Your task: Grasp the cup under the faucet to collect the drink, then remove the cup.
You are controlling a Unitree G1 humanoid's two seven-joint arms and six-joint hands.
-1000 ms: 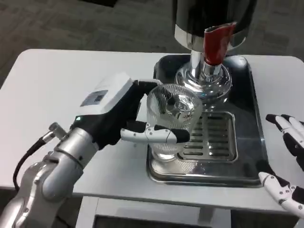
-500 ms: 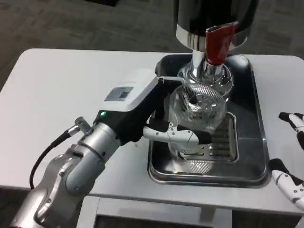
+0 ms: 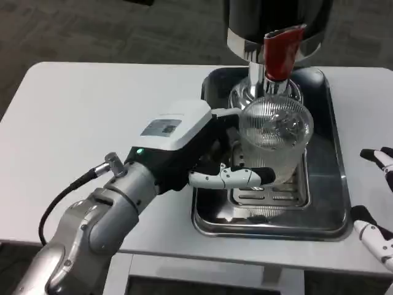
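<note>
My left hand is opening and letting go of the ribbed glass cup, thumb across the front of it and the other fingers going round the far side, and I judge it sits right under the red-handled faucet of the steel dispenser, over the slotted grate of the metal drip tray. So the cup looks placed; what is left, as I read it, is getting the drink to flow, waiting for it to fill, and then drawing the cup out and away. I cannot tell if the cup rests squarely on the grate, since my own thumb and the glass cover its base. I also cannot make out any liquid inside: the ribbing and the reflections of the spout muddle everything. My right hand waits at the table's right edge, well apart from the tray, fingers spread and holding nothing, but it is cut off by the frame. The dispenser's upper body is cropped too, so I cannot judge the lever's position with confidence.
</note>
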